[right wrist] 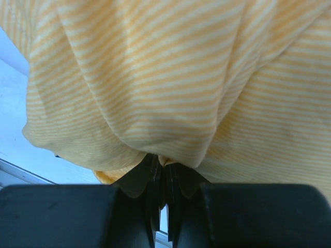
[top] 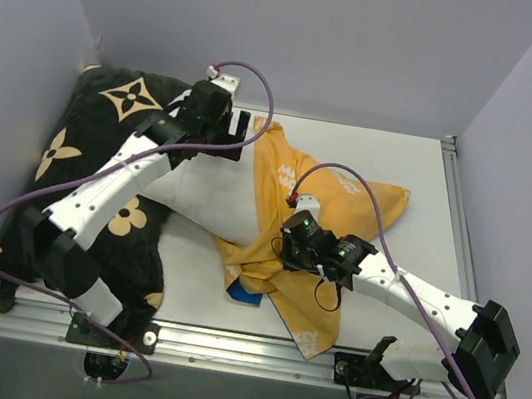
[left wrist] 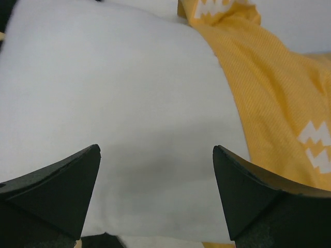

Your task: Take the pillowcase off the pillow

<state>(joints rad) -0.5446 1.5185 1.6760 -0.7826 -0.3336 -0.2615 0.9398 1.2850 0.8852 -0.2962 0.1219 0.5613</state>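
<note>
The plain white pillow (top: pixel 210 201) lies mid-table, its left part bare. The pillowcase (top: pixel 346 207) is orange-yellow with pale lettering, bunched over the pillow's right end and trailing to the front edge; a small blue bit (top: pixel 243 295) shows underneath. My left gripper (top: pixel 243 137) is open above the pillow's far edge. In the left wrist view its gripper (left wrist: pixel 156 155) hovers over the white pillow (left wrist: pixel 119 103), with the pillowcase (left wrist: pixel 279 103) at the right. My right gripper (top: pixel 284 249) is shut on a fold of the pillowcase (right wrist: pixel 165 77), as the right wrist view (right wrist: pixel 165 163) shows.
A black pillow with tan flower marks (top: pixel 106 124) lies along the left side, under my left arm. Grey walls enclose the back and sides. The table's bare surface (top: pixel 423 164) shows at the back right, with a metal rail (top: pixel 243 343) along the front.
</note>
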